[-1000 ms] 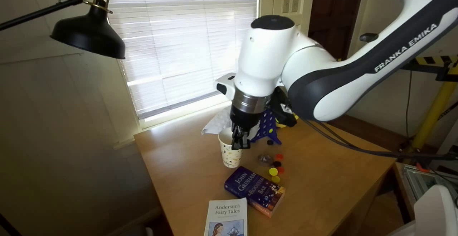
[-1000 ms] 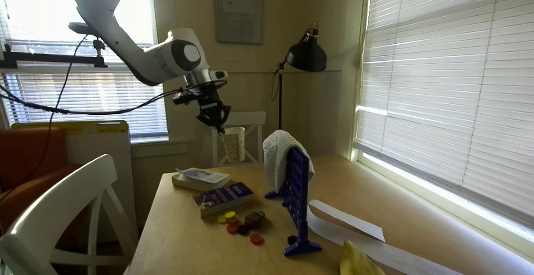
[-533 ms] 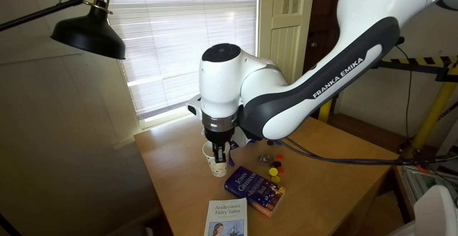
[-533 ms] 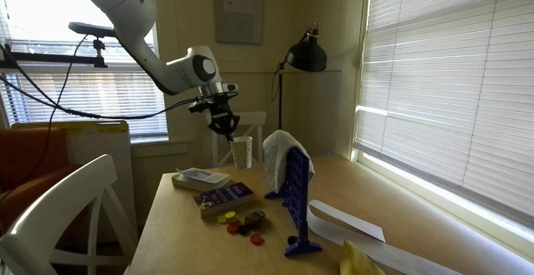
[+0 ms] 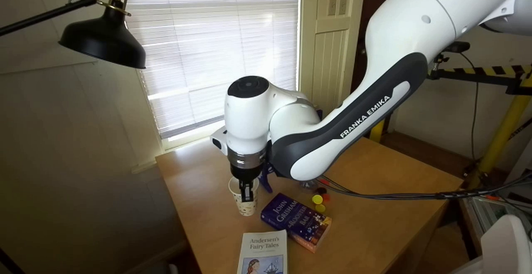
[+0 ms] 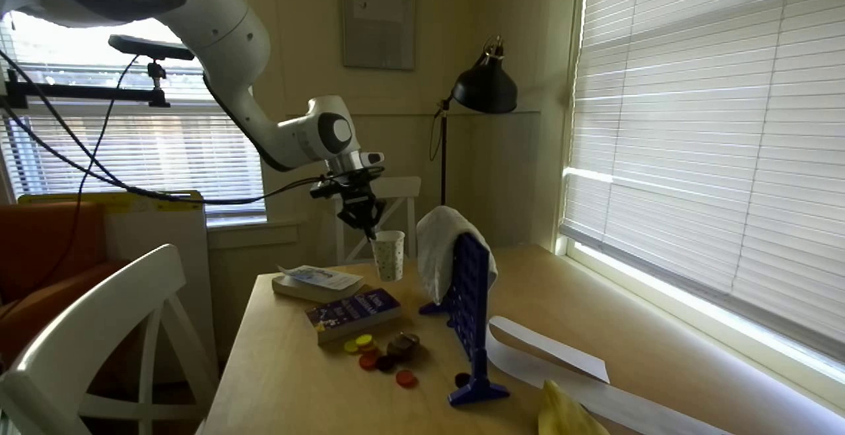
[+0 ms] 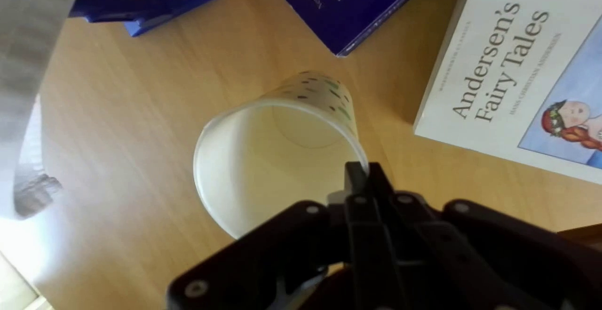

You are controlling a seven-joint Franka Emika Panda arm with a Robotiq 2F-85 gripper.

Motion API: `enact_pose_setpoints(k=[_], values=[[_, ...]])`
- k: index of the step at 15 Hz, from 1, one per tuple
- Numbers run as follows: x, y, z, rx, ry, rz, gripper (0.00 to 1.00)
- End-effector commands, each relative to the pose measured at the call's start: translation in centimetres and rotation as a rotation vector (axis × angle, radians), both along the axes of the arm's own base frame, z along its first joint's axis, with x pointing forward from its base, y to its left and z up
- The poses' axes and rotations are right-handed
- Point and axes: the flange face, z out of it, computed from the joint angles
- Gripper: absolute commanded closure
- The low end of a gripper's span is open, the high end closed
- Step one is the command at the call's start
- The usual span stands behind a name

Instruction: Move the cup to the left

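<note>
your gripper (image 7: 368,171) pinches the cup (image 7: 277,159) by its rim, one finger inside and one outside, the cup's body reaching down below the gripper. you cannot tell from here whether its base touches the table (image 7: 141,112). lower than the gripper, near the cup but apart from it, lie the blue book (image 5: 296,222) and the white book (image 5: 263,252).

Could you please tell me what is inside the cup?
In the wrist view, the cup shows pale inner wall and part of its bottom, with no contents visible. The gripper, pinching the rim, hides part of the interior; I cannot see there.
</note>
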Motion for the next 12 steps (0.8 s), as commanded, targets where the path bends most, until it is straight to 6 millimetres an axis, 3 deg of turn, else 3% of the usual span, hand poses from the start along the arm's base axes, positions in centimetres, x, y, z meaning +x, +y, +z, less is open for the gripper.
enact_pose_setpoints(k=[1, 8, 9, 10, 12], values=[[0.1, 0.3, -1.5, 0.058, -0.016, 0.009, 0.99], [-0.1, 0.2, -3.4, 0.097, -0.019, 0.01, 0.99], [-0.4, 0.1, -3.4, 0.09, -0.015, 0.009, 0.71], [-0.5, 0.1, -3.0, 0.092, -0.019, 0.012, 0.71], [-1.0, 0.4, -1.7, 0.084, -0.041, 0.025, 0.58]])
